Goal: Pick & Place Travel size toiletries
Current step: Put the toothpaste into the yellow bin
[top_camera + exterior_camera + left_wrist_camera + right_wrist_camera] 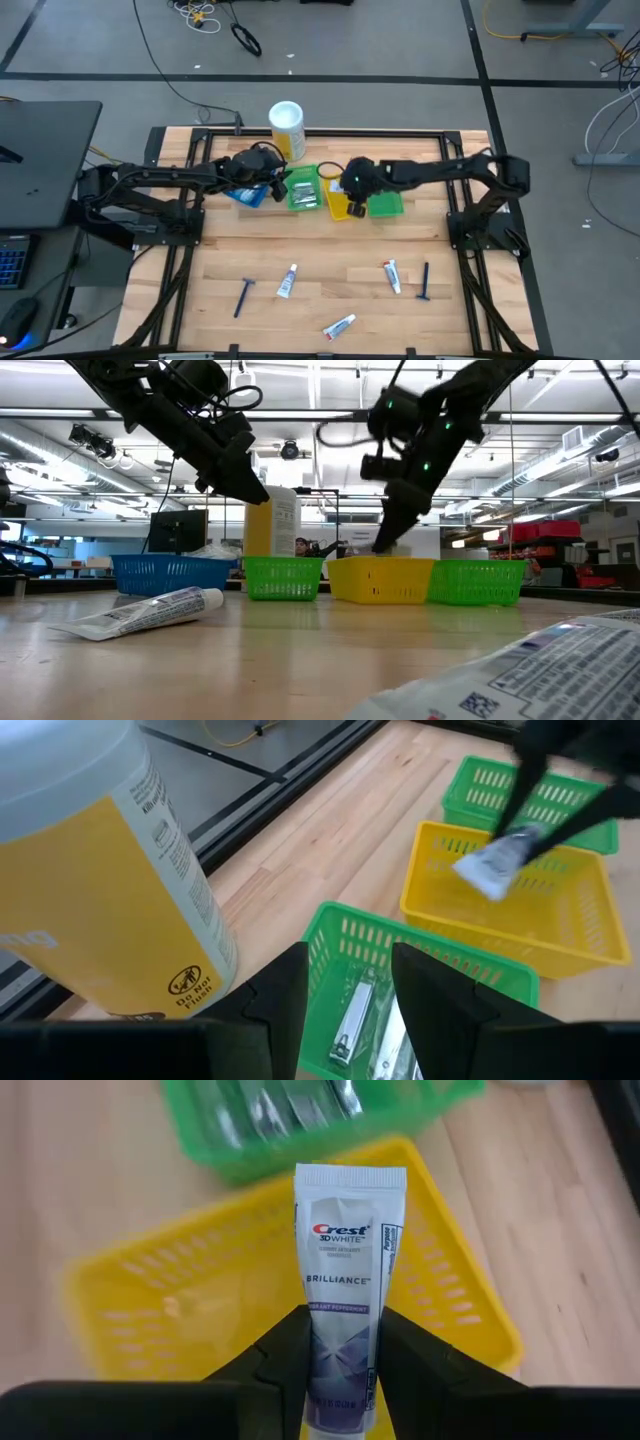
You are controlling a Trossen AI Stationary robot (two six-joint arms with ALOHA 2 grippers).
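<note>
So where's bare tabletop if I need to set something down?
Free: the wide wood band between the row of bins and the scattered front items, and the front left corner beyond the razor. Crowded: the back, where both arms, the canister and the yellow bin bunch together.

Two dark arms, left arm (160,180) and right arm (450,172), matte black jointed links, black cables looped at wrists, small green lights on right arm, blocky black fingers (290,1355).
</note>
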